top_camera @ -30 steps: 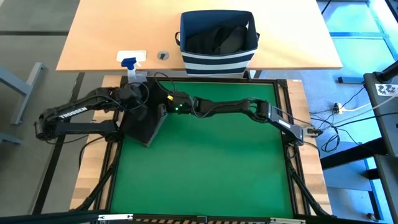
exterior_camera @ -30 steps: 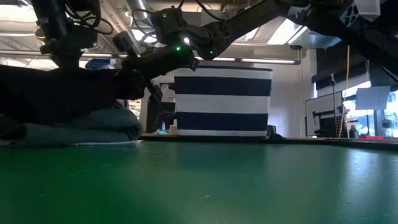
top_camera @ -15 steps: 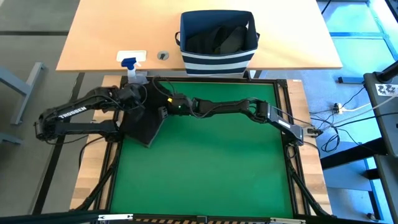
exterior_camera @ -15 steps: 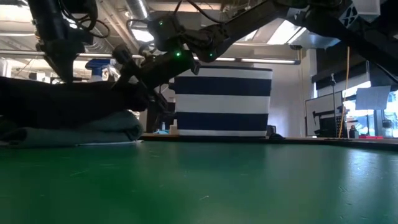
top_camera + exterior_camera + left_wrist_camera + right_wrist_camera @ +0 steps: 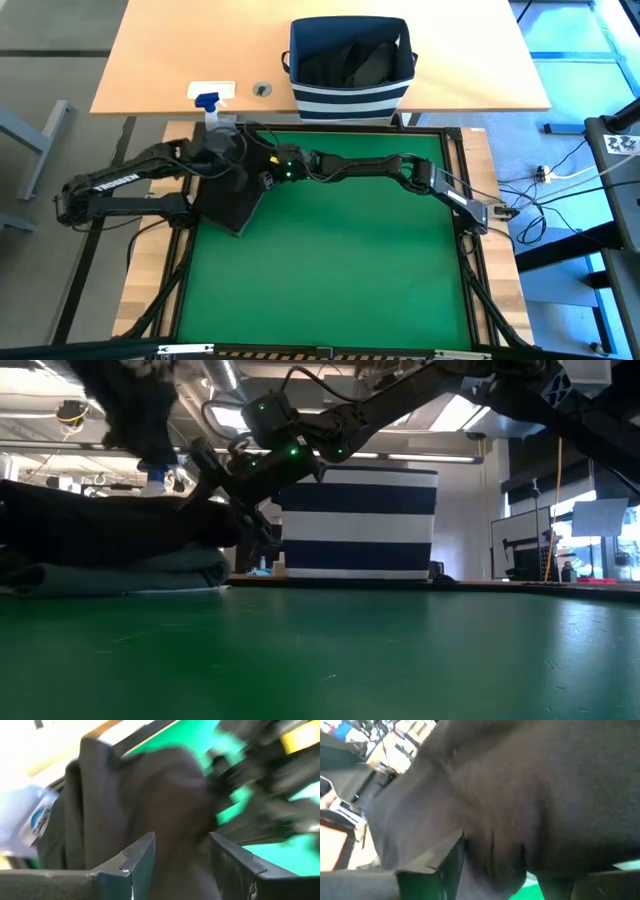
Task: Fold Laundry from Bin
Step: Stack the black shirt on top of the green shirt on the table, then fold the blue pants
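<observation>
Both arms are crowded over the dark garment (image 5: 232,195) at the far left corner of the green tabletop (image 5: 340,270). It sits on a grey folded piece (image 5: 130,574). The left hand (image 5: 181,851) hangs over the cloth with fingers spread, nothing gripped. The right hand (image 5: 492,851) is pressed into the fabric, can't tell if it's clenched. The striped bin (image 5: 350,70) sits just beyond the mat with dark clothes inside.

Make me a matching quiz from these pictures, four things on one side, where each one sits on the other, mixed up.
Things:
1. striped bin
2. spray bottle
3. dark garment
4. right gripper

Places:
A. at the garment's edge, over the green mat
B. green-topped table's far left edge, behind the garment
C. green mat's far left corner
D. wooden table, holding dark laundry

Pairs: 1-D, 2-B, 3-C, 4-A
</observation>
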You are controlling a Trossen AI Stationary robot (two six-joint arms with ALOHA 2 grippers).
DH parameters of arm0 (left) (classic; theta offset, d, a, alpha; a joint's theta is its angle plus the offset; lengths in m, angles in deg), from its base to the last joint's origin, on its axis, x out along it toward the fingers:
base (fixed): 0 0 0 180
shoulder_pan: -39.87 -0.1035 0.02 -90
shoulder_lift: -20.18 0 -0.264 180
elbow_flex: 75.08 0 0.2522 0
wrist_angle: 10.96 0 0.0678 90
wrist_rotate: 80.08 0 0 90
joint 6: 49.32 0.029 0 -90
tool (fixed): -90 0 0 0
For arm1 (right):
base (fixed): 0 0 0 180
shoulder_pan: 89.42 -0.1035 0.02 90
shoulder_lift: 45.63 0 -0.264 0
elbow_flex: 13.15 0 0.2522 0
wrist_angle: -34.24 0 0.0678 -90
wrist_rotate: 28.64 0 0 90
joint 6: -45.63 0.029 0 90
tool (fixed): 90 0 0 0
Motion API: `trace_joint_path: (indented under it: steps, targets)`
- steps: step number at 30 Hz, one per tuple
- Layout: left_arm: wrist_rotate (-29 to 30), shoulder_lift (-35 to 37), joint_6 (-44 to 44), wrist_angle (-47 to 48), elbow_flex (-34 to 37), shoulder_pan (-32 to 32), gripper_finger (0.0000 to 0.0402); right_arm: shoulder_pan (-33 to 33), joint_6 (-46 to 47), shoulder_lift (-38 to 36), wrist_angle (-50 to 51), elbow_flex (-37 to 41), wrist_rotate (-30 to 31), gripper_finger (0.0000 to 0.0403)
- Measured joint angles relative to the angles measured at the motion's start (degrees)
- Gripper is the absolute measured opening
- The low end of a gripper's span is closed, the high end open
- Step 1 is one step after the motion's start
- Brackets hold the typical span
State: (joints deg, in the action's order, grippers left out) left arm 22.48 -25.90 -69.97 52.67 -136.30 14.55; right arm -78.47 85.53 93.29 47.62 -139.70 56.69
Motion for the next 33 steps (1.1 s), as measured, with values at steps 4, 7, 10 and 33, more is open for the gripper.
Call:
trace_joint_path:
  steps: [4,7,10,33]
  targets:
    - [5.24,-0.63,0.14,-5.13,8.22,-0.83,0.0175,0.49,-5.33,-0.41,2.93,-0.03,-3.48,0.0206]
    - [10.26,-0.69,-0.06,-10.95,14.61,-2.01,0.0176,0.49,-9.76,-1.52,4.93,-0.03,-3.73,0.0205]
    - [12.71,-0.69,-2.66,-13.61,18.26,-3.9,0.0176,0.45,-13.21,-3.07,9.2,-0.06,-2.56,0.0205]
    - [1.35,0.05,6.24,-17.77,-4.86,-4.98,0.0176,7.43,-34.73,-39.05,49.43,-0.12,9.72,0.0205]
